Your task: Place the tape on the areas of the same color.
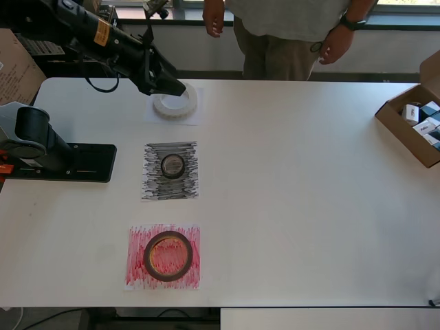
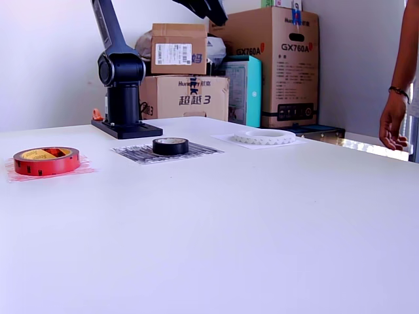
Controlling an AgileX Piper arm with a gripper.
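Looking down from the overhead view, three sheets run down the left-centre of the white table (image 1: 309, 192). The white sheet (image 1: 152, 117) at upper left carries the whitish tape roll (image 1: 177, 104); the black sheet (image 1: 170, 171) in the middle holds the small black roll (image 1: 172, 166); the red sheet (image 1: 163, 256) at lower left holds the large red roll (image 1: 168, 256). Each roll lies flat and inside its matching colour. The gripper (image 1: 168, 84) hangs over the upper-left edge of the whitish roll, partly hiding it; whether its jaws are apart or together I cannot tell. A person (image 1: 289, 34) stands at the top edge, and an open carton (image 1: 405, 134) sits at far right.

In the exterior view the red roll (image 2: 46, 161) is at far left, the black roll (image 2: 170, 146) at centre-left, and the whitish roll (image 2: 265, 137) right of centre. Only a dark tip of the gripper (image 2: 204, 9) shows at the top edge, well above the table. Stacked boxes behind read "GX760A" (image 2: 293, 47) and "超越3" (image 2: 190, 100).

These rolls look light and rigid, with smooth sides that could slip; I judge the ring wall, one finger inside and one outside, to be the surest hold.
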